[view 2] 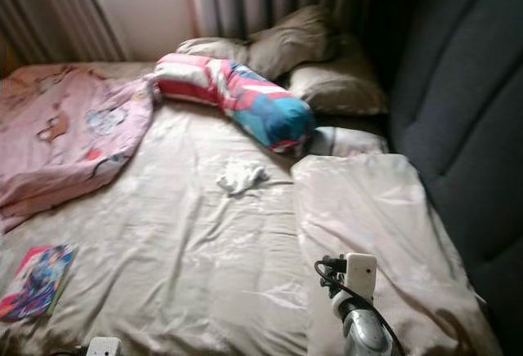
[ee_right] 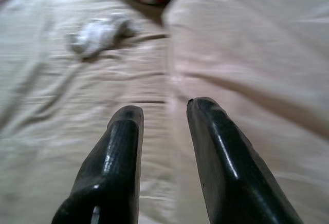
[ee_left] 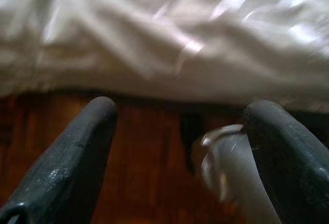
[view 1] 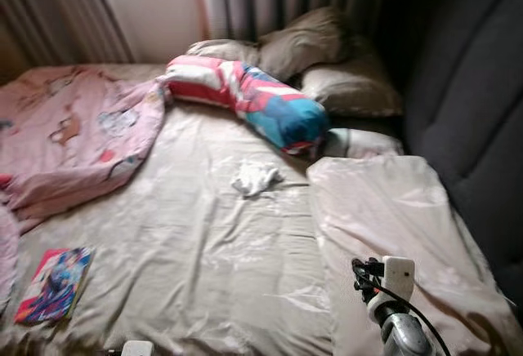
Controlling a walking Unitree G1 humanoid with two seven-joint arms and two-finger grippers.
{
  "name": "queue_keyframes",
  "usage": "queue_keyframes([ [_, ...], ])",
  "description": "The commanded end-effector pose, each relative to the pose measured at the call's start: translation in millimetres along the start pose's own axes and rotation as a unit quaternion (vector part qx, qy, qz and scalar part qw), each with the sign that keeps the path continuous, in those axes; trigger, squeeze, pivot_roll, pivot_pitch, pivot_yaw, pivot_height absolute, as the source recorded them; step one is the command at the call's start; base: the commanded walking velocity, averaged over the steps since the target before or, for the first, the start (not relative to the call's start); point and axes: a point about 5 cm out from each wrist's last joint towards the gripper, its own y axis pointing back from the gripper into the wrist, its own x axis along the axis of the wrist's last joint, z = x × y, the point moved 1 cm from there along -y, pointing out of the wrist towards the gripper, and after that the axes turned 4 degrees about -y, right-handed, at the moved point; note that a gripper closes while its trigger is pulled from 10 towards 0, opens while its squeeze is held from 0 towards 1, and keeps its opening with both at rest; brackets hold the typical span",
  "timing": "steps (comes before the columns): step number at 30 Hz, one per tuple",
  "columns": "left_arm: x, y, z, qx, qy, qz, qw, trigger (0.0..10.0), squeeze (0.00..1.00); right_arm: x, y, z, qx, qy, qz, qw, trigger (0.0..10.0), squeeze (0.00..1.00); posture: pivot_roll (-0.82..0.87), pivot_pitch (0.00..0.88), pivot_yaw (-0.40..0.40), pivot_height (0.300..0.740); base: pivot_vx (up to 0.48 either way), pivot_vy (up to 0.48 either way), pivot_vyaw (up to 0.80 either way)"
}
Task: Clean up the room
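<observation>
Right tool (ee_right: 163,112) hovers low over the bed (view 1: 204,242), fingers slightly parted, empty. Left tool (ee_left: 180,126) spread wide at the bed's edge. Magazine (view 1: 53,284) at 8 o'clock; crumpled white cloth (view 1: 255,178) mid-bed; striped bolster (view 1: 249,99) at 12.

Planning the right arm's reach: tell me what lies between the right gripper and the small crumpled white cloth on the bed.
Only bare, wrinkled beige bedsheet lies between the right gripper and the white cloth, per the right wrist view.
</observation>
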Motion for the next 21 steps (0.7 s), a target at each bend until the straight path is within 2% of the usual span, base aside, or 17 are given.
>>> queue_keyframes([
  [1,-2.7,0.0,1.0,0.002,0.003,-0.010,1.000,10.0,0.00,-7.7,5.3,8.0,-0.015,-0.003,-0.014,1.000,10.0,0.00,0.02,0.170,0.042,0.740,0.000,0.000,0.00],
  [6,0.2,-1.6,2.4,0.001,0.002,-0.009,1.000,10.0,0.00,-7.8,4.8,7.7,-0.017,-0.007,-0.014,1.000,10.0,0.00,0.02,0.170,0.043,0.740,0.000,0.102,0.00],
  [21,-2.2,-0.2,-0.7,0.003,0.002,-0.012,1.000,10.0,0.00,-7.1,3.6,7.1,-0.019,-0.011,-0.014,1.000,10.0,0.00,0.02,0.171,0.045,0.740,0.000,0.330,0.00],
])
